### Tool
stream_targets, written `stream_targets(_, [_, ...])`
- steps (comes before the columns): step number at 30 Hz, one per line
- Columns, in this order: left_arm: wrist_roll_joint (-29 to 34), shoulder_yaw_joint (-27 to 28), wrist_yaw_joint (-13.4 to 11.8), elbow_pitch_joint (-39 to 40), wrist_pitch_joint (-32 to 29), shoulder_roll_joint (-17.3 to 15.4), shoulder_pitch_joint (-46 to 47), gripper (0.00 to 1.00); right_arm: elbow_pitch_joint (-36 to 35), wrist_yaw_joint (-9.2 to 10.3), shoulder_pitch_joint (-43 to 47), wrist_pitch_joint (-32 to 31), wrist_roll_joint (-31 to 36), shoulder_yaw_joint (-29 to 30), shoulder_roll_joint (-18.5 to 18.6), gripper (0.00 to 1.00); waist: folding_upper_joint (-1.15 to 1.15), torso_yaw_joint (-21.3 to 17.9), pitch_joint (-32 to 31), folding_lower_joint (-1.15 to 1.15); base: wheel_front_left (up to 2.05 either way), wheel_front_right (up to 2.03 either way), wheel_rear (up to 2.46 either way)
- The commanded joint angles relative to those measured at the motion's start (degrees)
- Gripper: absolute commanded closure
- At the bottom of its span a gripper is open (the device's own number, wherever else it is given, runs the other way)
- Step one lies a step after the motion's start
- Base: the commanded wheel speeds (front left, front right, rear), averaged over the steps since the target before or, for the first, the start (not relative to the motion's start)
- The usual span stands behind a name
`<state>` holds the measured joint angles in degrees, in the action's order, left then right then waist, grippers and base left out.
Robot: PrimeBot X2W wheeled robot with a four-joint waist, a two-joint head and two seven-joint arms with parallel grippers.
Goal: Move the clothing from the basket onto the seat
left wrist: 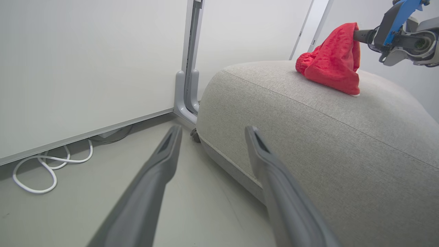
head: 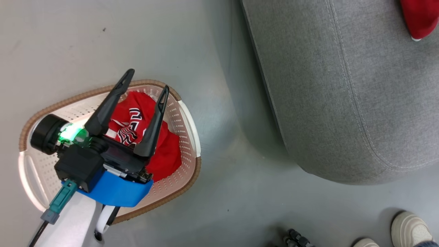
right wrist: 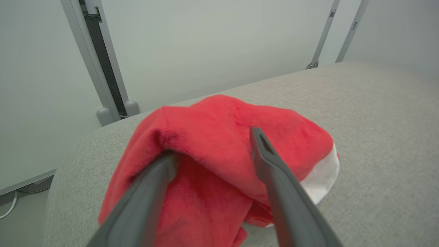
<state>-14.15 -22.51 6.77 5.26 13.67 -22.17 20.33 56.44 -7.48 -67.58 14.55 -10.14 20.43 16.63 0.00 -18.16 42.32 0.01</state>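
Right gripper (right wrist: 212,144) stands with fingers apart above the seat (right wrist: 377,120), red garment (right wrist: 219,116) draped over one finger at frame centre. Best to draw straight back so the cloth slips off. The bunched garment's long axis runs lower left to right, white hem (right wrist: 322,178) rightward. Left gripper (head: 148,79), fingers spread, hovers over the jersey (head: 164,151) in the basket (head: 103,90).

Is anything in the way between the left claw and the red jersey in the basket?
No, nothing visible. The open left claw hangs over the red jersey in the basket, with no lid or other thing covering it.
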Motion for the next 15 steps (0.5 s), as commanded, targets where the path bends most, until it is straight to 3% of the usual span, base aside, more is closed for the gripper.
stream_targets(1, [-0.4, 0.0, 0.0, -0.1, 0.2, 0.3, 0.7, 0.0, 0.2, -0.03, -0.1, 0.3, -0.2, -0.1, 0.7, 0.0, 0.0, 0.4, -0.7, -0.01, 0.0, 0.0, 0.0])
stream_targets(15, [-2.6, -0.1, 0.2, -6.5, 1.5, 5.7, -0.1, 0.0, -0.7, -0.03, 7.3, 0.4, -0.6, -6.1, 0.5, 0.0, 0.0, 3.2, -11.2, -0.01, 0.0, 0.0, 0.0])
